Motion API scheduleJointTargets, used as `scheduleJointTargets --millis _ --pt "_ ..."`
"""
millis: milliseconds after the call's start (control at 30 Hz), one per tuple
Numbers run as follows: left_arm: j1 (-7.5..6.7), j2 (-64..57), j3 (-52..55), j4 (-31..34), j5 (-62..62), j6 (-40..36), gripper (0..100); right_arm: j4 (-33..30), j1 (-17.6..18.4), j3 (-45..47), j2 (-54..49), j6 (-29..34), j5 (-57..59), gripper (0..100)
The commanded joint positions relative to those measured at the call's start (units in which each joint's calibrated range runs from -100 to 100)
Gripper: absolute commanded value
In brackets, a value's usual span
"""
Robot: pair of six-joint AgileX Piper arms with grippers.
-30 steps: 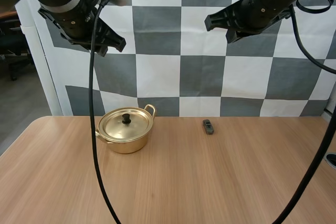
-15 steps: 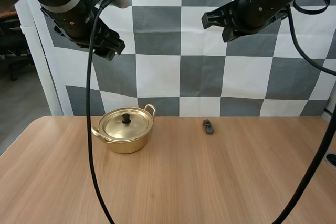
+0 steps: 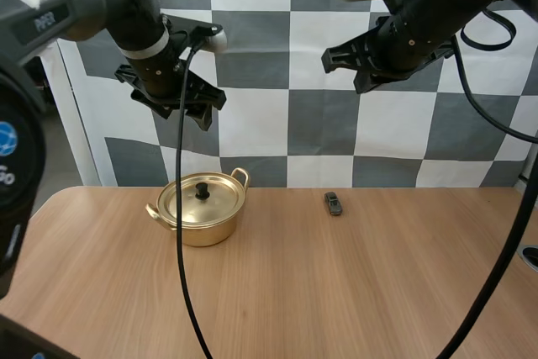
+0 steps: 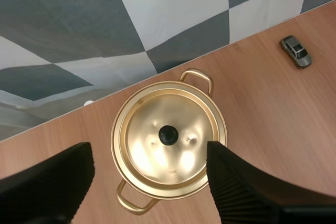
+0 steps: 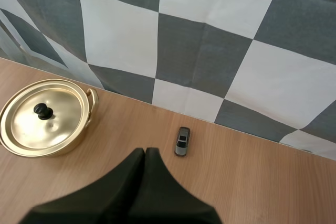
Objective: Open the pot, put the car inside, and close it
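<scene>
- A round, brass-coloured pot (image 3: 202,218) with two loop handles stands on a pale wood-grain table (image 3: 336,292), toward its far left part. Its shiny, faintly dimpled lid (image 3: 220,197) sits in place, topped by a small black knob (image 3: 203,192).
- A small grey toy car (image 3: 334,203) lies on the tabletop to the right of the pot, well apart from it and near the table's far edge.
- The left gripper (image 3: 204,109) hangs high above the pot and touches nothing. In the left wrist view its two black ribbed fingers (image 4: 239,192) stand wide apart, with the lid and knob showing between them far below.
- The right gripper (image 3: 346,69) hangs high over the table's far side, roughly above the car. In the right wrist view its fingers lie pressed together as one dark wedge with nothing between them, and the car sits on the wood just past the tip.
- Smooth wood stretches between pot and car and across the whole near half of the table. The far left corner is rounded.
</scene>
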Motion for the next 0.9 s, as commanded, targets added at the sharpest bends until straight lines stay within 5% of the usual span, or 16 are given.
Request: scheduleJointTargets --millis 0,867 --pt "-0.02 2.34 -0.03 -0.66 0.08 -0.05 100 -0.01 0.04 0.5 -0.04 0.01 0.0 0" --pt "-0.02 20.52 2.2 -1.72 0.08 -0.3 100 -2.8 0.04 1.34 -0.04 0.01 0.0 0"
